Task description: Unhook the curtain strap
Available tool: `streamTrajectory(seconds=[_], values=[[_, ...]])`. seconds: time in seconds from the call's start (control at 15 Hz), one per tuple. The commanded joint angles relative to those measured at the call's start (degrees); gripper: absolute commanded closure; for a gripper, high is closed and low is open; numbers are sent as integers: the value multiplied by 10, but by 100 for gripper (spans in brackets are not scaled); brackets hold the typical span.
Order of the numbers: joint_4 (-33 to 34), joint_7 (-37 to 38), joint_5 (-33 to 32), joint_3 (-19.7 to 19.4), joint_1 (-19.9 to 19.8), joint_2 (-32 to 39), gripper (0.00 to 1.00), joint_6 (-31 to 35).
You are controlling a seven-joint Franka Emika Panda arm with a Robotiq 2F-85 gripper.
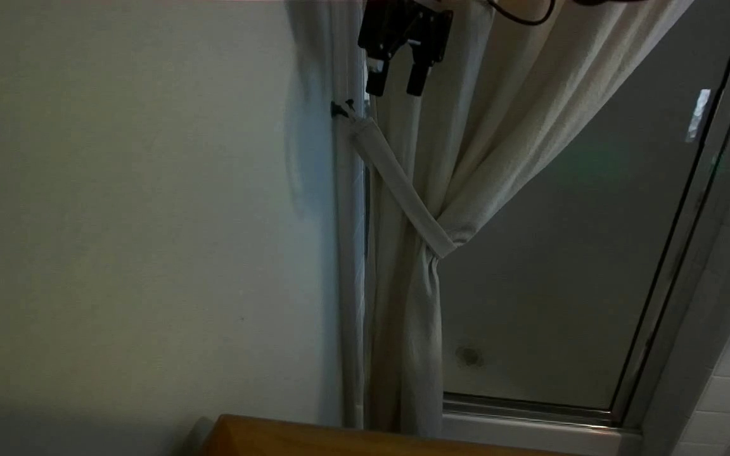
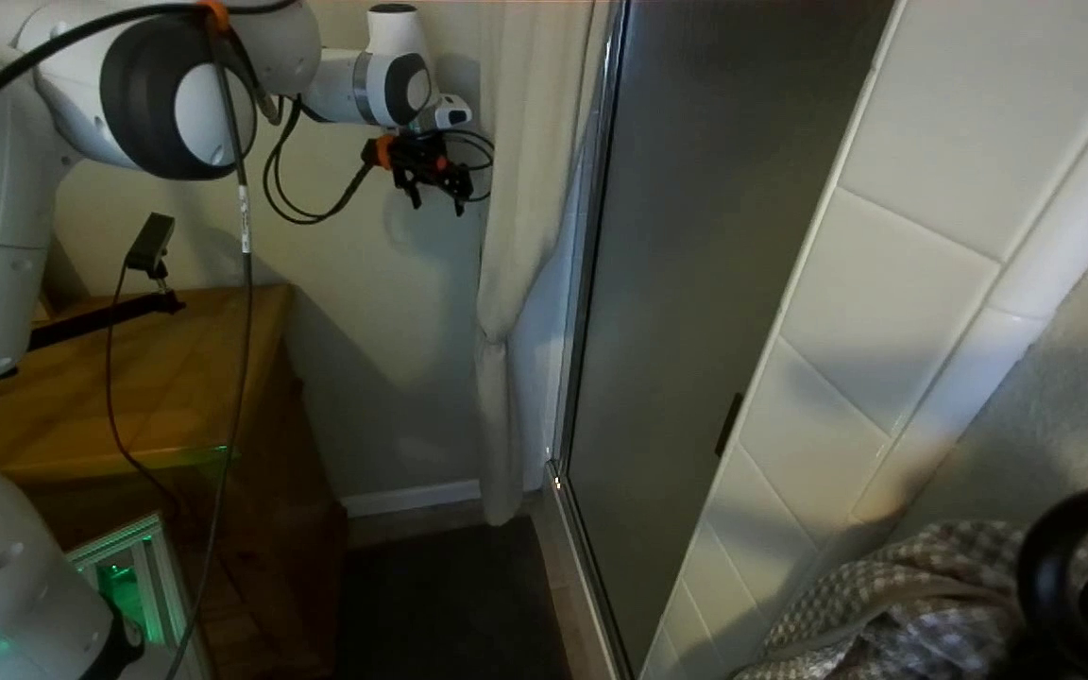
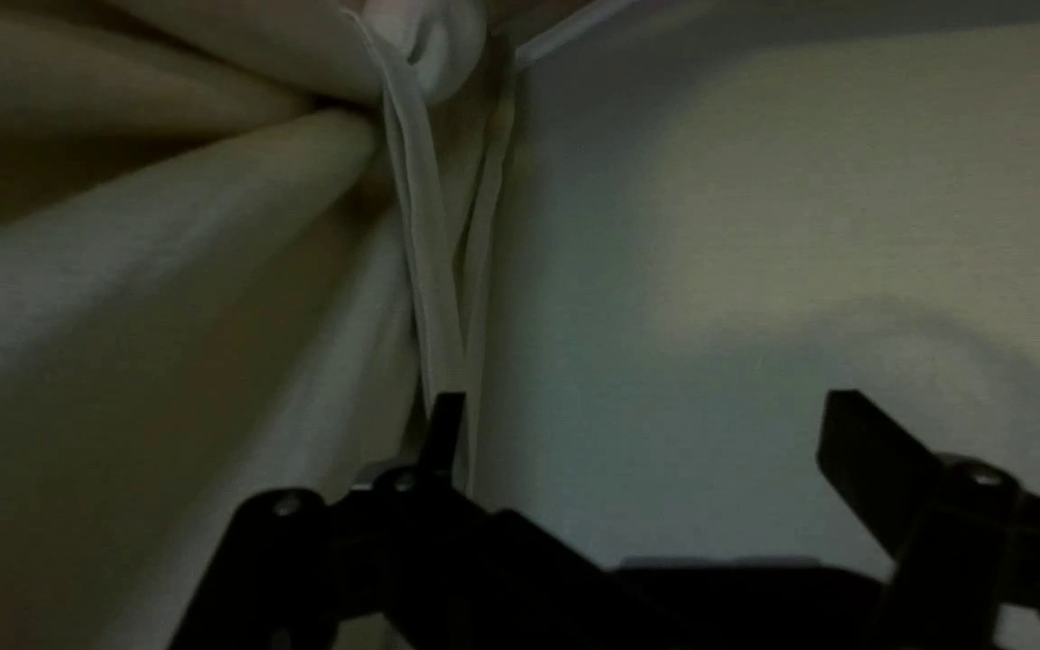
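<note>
The curtain strap (image 1: 401,187) is a narrow cream band. In an exterior view it slants from a dark wall hook (image 1: 339,109) down around the gathered cream curtain (image 1: 504,145). Its upper end is on the hook. My gripper (image 1: 397,87) is open and empty, pointing down, above and slightly right of the hook in that view. In an exterior view the gripper (image 2: 437,201) hangs beside the curtain (image 2: 516,189), where the strap cannot be made out. In the wrist view, one finger of the gripper (image 3: 646,397) overlaps the strap (image 3: 421,199); contact cannot be told. The hook is hidden there.
A pale wall (image 1: 149,190) stands beside the curtain. A glass shower door (image 1: 561,266) in a metal frame is behind it. A wooden cabinet (image 2: 157,378) with a small camera (image 2: 151,243) on an arm stands near the robot. Cables (image 2: 303,212) hang by the wrist.
</note>
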Motion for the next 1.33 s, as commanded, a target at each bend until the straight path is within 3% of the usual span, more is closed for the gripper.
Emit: streamTrajectory(seconds=[0.0, 0.6, 1.27], values=[[8, -18, -5, -3, 0, 5, 0, 1], [10, -21, -12, -7, 2, 10, 0, -1], [12, -51, -13, -8, -8, 51, 0, 167]])
